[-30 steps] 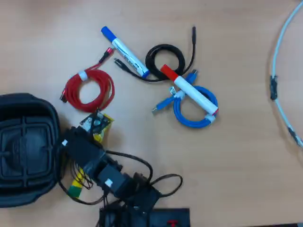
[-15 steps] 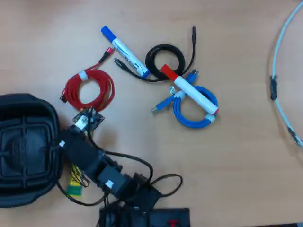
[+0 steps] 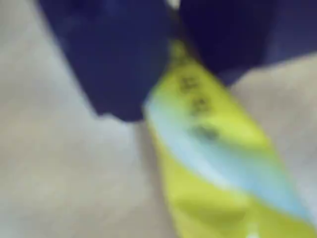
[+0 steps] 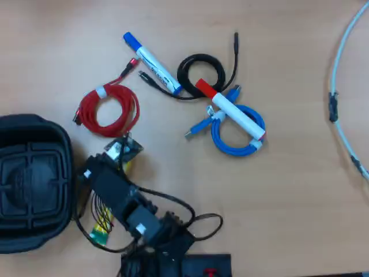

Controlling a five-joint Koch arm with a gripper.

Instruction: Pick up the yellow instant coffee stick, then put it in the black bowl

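Note:
In the wrist view the yellow instant coffee stick (image 3: 213, 148), blurred and very close, runs from between two dark blue jaws down to the lower right. My gripper (image 3: 173, 94) has one jaw on each side of it and looks shut on it. In the overhead view the gripper (image 4: 122, 151) sits just right of the black bowl (image 4: 64, 173). The stick (image 4: 126, 166) lies under the arm, and its green end (image 4: 102, 234) sticks out lower down. The bowl stands at the left edge, and nothing shows inside it.
Beyond the gripper lie a coiled red cable (image 4: 109, 109), a blue-capped marker (image 4: 151, 62), a coiled black cable (image 4: 200, 72), a red-capped marker (image 4: 230, 111) on a coiled blue cable (image 4: 236, 138), and a white cable (image 4: 340, 104) at the right edge.

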